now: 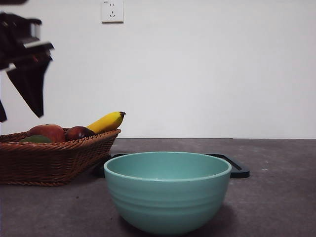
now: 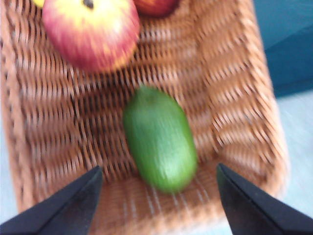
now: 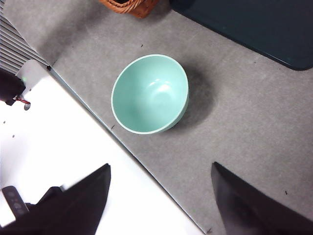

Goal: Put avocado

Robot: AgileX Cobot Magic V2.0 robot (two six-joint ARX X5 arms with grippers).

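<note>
The avocado (image 2: 159, 139), green and oval, lies on the floor of the wicker basket (image 2: 230, 98). In the front view only its top (image 1: 35, 139) shows over the basket rim (image 1: 54, 160). My left gripper (image 2: 159, 167) is open and empty above the avocado, one jaw on either side of it and not touching it. In the front view it hangs over the basket at the top left (image 1: 22, 111). My right gripper (image 3: 161, 166) is open and empty, high above the table's near edge.
A red-yellow apple (image 2: 90, 32) and a second red fruit (image 2: 154, 6) lie in the basket, with a banana (image 1: 106, 122) at its far end. A teal bowl (image 1: 168, 190) stands in front; it also shows in the right wrist view (image 3: 149, 93). A dark flat board (image 1: 237, 168) lies behind it.
</note>
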